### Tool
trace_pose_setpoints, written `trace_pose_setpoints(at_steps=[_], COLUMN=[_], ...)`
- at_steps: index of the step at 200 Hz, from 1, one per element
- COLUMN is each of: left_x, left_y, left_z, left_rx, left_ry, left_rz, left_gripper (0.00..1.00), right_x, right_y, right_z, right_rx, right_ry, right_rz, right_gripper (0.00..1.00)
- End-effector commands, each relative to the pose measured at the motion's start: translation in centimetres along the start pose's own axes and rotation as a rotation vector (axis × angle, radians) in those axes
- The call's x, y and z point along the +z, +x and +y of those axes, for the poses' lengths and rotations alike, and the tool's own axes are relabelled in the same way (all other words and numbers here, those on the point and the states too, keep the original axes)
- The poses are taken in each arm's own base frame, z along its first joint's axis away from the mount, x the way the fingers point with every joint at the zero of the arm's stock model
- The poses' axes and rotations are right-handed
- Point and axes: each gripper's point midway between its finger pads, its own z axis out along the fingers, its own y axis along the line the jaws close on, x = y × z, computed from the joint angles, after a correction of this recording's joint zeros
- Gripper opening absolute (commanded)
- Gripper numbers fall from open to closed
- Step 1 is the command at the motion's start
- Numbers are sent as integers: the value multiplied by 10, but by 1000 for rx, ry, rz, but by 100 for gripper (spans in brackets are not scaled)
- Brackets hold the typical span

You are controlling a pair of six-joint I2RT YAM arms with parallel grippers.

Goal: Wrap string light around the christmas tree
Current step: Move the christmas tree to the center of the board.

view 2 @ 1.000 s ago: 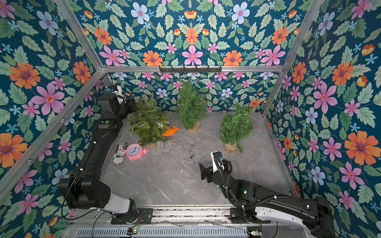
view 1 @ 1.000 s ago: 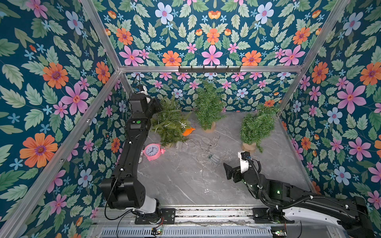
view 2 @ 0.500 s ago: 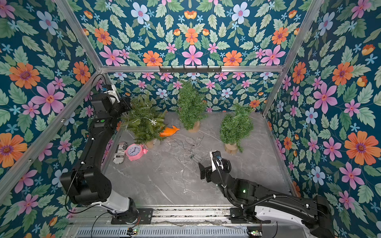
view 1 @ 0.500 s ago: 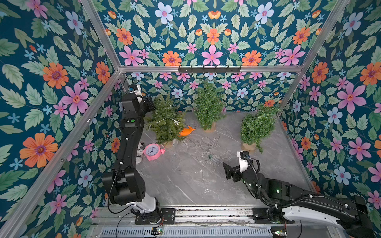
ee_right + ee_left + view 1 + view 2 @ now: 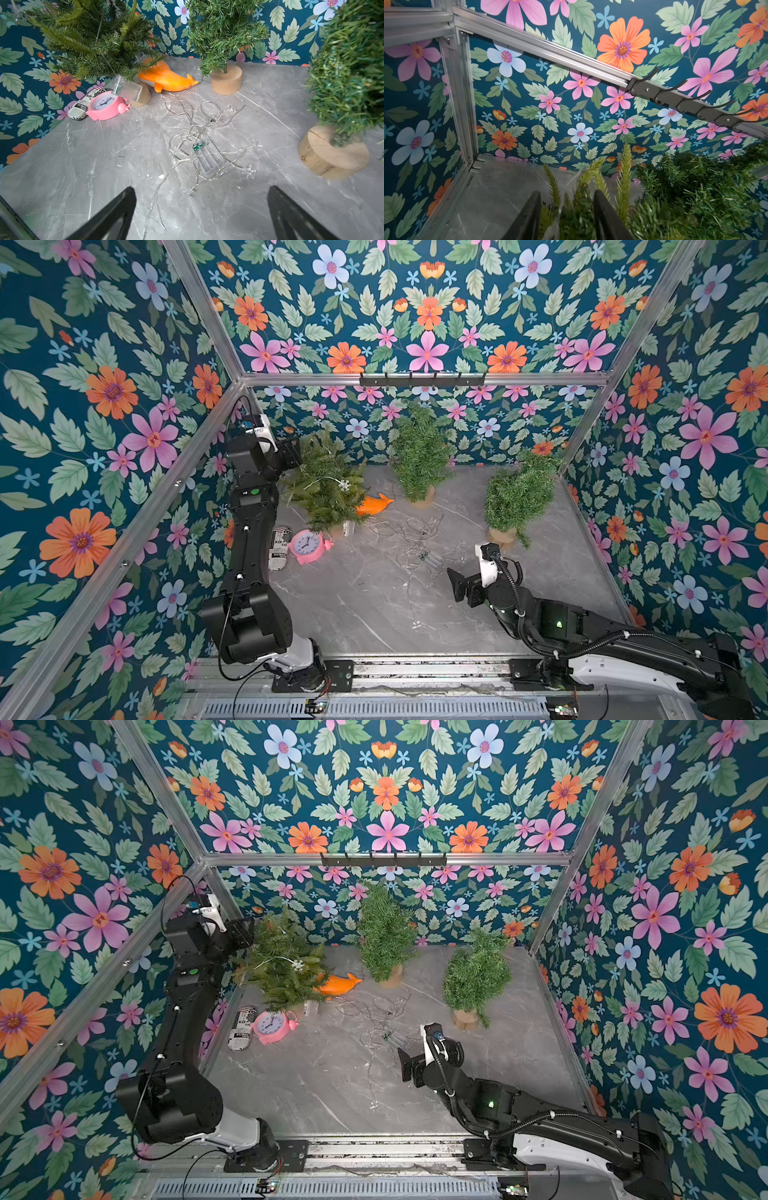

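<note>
Reaching high with the left arm, nearly straight beside the side wall, wrist bent toward the upper branches of the leftmost christmas tree (image 5: 324,493). Keeping the jaws of the left gripper (image 5: 566,195) partly apart, sprigs between them, nothing clearly gripped. Stretching the right arm low over the tabletop (image 5: 353,610), jaws of the right gripper (image 5: 201,188) spread wide and empty, near the tangled string light (image 5: 187,128) and its battery box (image 5: 207,154). Draping one strand with a snowflake (image 5: 343,484) across that tree.
</note>
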Motion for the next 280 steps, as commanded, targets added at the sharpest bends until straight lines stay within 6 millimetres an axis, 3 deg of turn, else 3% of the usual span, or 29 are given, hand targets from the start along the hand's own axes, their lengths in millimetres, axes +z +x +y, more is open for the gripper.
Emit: trace_pose_setpoints(at_steps=[1, 45, 95, 127, 161, 201, 223, 239, 280], left_x=[-8, -30, -58, -86, -112, -133, -138, -146, -168], left_y=[-19, -49, -75, -76, -49, 2, 40, 56, 86], left_z=[-7, -22, -22, -32, -49, -114, -180, -224, -276], left_rx=[1, -12, -73, -115, -171, -192, -144, -84, -62], left_ry=[7, 19, -61, -62, -14, 258, 464, 560, 649], left_rz=[-54, -129, -187, -194, -91, 66, 207, 276, 337], left_gripper=[44, 55, 58, 59, 58, 51, 50, 47, 44], right_x=[-1, -2, -4, -8, -11, -14, -16, -18, -23], right_y=[-6, -6, -11, -18, -20, -23, -29, -36, -44], right_z=[2, 1, 3, 2, 0, -3, -8, -13, -34], right_rx=[6, 11, 17, -1, -24, -55, -64, -62, -9], right_ry=[-2, -5, -15, -11, -6, 11, 29, 48, 115], right_rz=[-11, -11, -20, -29, -12, 2, 10, 8, 13], right_gripper=[99, 99, 99, 99, 99, 99, 99, 99, 99])
